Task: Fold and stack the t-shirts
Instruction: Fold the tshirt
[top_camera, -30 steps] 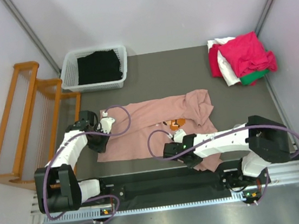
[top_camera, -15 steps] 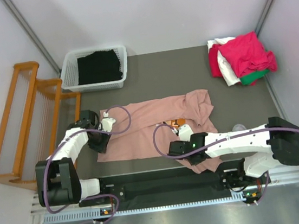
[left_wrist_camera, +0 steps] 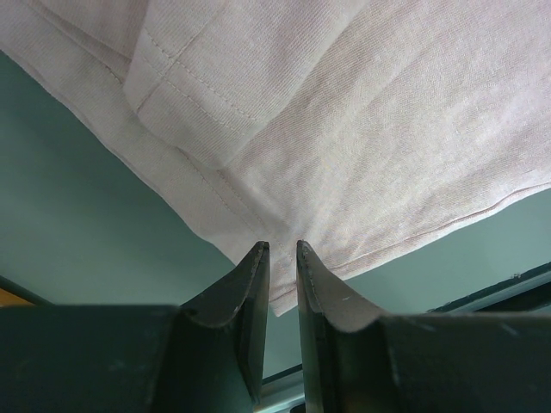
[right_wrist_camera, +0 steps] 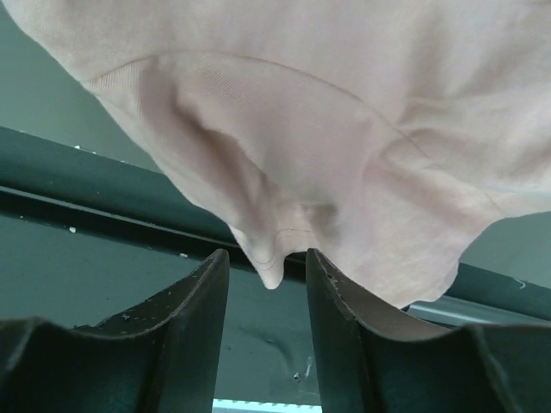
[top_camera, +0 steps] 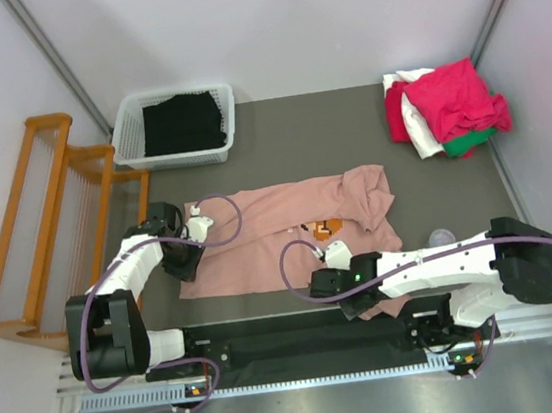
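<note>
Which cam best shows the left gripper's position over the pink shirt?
Left wrist: the left gripper is part open over a corner of the pink shirt. Top external shows it at the shirt's left edge, contact hidden. Right wrist shows only another part of the shirt.

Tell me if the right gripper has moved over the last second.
Yes. In the top view the right gripper has shifted slightly right and nearer the black base rail, over the near hem of the dusty-pink cloth t-shirt.

One pink shirt [top_camera: 260, 239] in the middle. At least three more shirts [top_camera: 450, 104] at two o'clock. One basket [top_camera: 175, 159] at eleven, with one black cloth [top_camera: 182, 122] inside. One rack [top_camera: 88, 153] at nine. Two arms [top_camera: 434, 263] at six.
</note>
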You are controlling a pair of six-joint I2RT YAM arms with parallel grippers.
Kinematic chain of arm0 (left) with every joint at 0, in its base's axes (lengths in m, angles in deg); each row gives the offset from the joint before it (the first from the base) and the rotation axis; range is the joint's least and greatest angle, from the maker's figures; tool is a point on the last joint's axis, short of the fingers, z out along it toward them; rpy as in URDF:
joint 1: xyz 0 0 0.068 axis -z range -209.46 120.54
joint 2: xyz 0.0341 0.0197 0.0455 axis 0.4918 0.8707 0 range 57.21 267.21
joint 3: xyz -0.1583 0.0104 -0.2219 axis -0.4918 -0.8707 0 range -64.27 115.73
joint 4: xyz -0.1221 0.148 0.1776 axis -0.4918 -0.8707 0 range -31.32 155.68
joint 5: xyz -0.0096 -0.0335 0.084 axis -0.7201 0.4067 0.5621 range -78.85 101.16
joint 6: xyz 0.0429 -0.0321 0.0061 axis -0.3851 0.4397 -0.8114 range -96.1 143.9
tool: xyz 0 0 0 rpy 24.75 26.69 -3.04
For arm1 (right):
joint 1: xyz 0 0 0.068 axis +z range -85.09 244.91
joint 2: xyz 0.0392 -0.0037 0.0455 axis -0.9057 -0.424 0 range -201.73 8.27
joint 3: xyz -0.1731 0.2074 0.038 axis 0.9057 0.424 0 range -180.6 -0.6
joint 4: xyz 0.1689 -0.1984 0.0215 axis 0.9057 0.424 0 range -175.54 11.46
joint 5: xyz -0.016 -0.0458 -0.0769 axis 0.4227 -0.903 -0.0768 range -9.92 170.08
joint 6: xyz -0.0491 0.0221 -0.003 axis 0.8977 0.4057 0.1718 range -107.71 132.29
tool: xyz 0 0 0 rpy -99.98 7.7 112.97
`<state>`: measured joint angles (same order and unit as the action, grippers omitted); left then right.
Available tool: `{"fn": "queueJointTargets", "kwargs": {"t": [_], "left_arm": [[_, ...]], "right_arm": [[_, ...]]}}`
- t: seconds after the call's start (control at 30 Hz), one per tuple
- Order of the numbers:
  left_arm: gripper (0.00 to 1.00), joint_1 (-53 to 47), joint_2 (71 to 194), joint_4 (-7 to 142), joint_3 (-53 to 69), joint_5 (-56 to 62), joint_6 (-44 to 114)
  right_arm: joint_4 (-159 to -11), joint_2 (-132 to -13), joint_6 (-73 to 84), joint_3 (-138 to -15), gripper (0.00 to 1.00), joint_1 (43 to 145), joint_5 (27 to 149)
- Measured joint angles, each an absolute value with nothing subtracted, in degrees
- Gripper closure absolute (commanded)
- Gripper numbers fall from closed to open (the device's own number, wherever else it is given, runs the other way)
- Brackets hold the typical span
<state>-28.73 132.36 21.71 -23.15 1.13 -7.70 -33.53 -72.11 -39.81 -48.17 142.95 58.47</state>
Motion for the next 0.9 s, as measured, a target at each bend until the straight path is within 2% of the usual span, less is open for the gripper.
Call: {"fn": "queueJointTargets", "kwargs": {"t": [0.27,0.7,0.9], "left_arm": [[0.76,-28.7,132.3,21.7,-23.1,1.4,-7.7],[0.76,-28.7,132.1,21.4,-22.8,1.6,-7.7],[0.75,-28.7,131.9,20.4,-21.4,1.5,-7.8]], "right_arm": [[-36.7,-75.0,-39.1,-47.4,0.67,143.5,60.9],[-38.2,-75.6,-39.0,-45.9,0.98,143.5,62.2],[-38.0,-75.6,-39.3,-45.9,1.00,143.5,62.1]]}}
